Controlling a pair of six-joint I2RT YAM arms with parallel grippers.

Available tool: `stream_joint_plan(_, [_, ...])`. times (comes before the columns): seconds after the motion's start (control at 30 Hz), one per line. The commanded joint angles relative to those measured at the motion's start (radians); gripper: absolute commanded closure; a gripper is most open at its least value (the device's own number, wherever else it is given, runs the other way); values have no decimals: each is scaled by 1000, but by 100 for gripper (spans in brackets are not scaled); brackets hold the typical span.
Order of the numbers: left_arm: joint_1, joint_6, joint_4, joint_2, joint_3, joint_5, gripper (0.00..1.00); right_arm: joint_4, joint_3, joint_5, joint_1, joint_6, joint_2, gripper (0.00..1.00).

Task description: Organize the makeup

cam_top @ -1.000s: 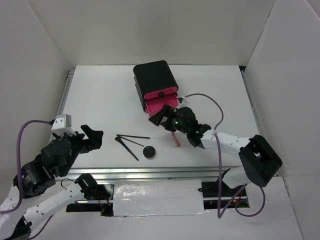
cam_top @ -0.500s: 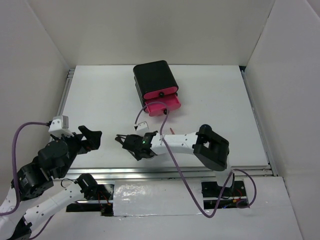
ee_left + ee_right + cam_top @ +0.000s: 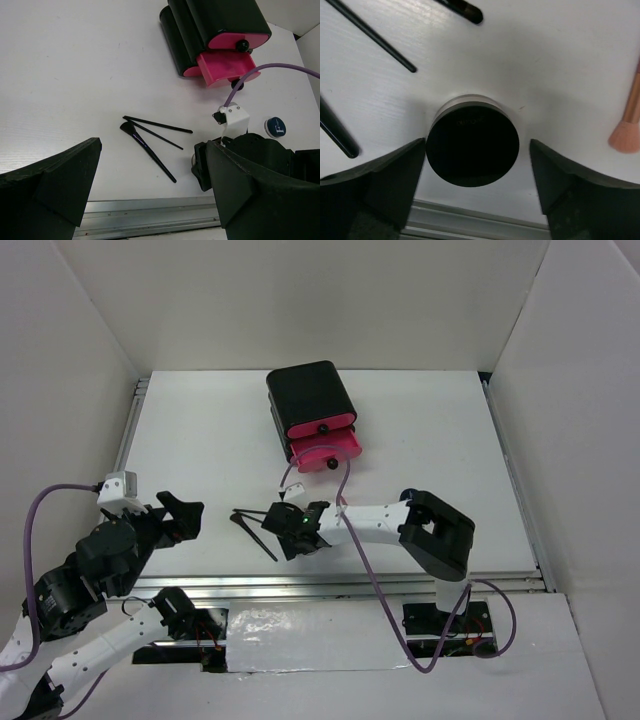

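Note:
The round black compact (image 3: pixel 472 150) stands on the white table between the fingers of my right gripper (image 3: pixel 477 144), which is open around it; the left finger sits close to its side and the right finger stands apart. In the top view my right gripper (image 3: pixel 298 534) hides the compact. Thin black brushes (image 3: pixel 255 524) lie just left of it, also seen as black brushes (image 3: pixel 150 145). An orange-pink brush (image 3: pixel 629 120) lies to the right. A dark blue round jar (image 3: pixel 275 126) rests behind the right arm. My left gripper (image 3: pixel 186 514) hangs open and empty left of the brushes.
The black chest (image 3: pixel 310 400) stands at the back of the table with one pink drawer (image 3: pixel 326 450) pulled out. A metal rail (image 3: pixel 330 585) runs along the table's near edge, close to the compact. White walls enclose the table on three sides.
My right arm has swung from the pink drawer leftward and down over the compact near the front edge. Its jaws have narrowed slightly. The left arm has barely moved.

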Motion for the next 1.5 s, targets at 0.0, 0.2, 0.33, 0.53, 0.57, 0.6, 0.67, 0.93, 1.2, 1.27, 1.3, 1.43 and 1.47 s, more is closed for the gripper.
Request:
stream_joint_plan(0.0, [-6, 10, 32, -13, 1, -9, 1, 120, -32, -70, -13, -39, -47, 14])
stream_joint_plan(0.2, [-6, 12, 32, -8, 1, -7, 1, 143, -52, -44, -17, -44, -84, 51])
stream_joint_plan(0.33, [-6, 7, 31, -11, 1, -10, 1, 109, -43, -21, -16, -36, -158, 57])
stream_joint_plan(0.53, [-6, 7, 32, -11, 1, -12, 1, 54, 47, 71, -66, -91, -270, 56])
stream_joint_plan(0.57, [-6, 9, 31, -8, 2, -12, 1, 50, 70, 86, -83, -105, -270, 56])
stream_joint_plan(0.6, [-6, 6, 29, -8, 2, -13, 1, 54, 109, 107, -102, -131, -267, 56])
stream_joint_plan(0.67, [-6, 3, 26, -13, 2, -16, 0, 85, 129, 131, -145, -163, -267, 58])
stream_joint_plan(0.93, [-7, 3, 26, -17, 4, -19, 1, 413, 105, 345, -220, -329, -225, 58])
stream_joint_plan(1.2, [-7, 6, 29, -11, 2, -16, 1, 652, 85, 348, -260, -459, -150, 59])
stream_joint_plan(1.27, [-7, 6, 29, -11, 4, -16, 1, 648, 101, 338, -275, -466, -117, 59])
stream_joint_plan(1.3, [-6, 6, 29, -13, 2, -16, 1, 645, 106, 330, -281, -458, -100, 59])
stream_joint_plan(1.43, [-7, 7, 31, -10, 1, -13, 1, 674, 75, 304, -306, -437, -71, 59])
stream_joint_plan(1.47, [-7, 7, 31, -10, 1, -13, 1, 684, 72, 301, -310, -435, -64, 59])
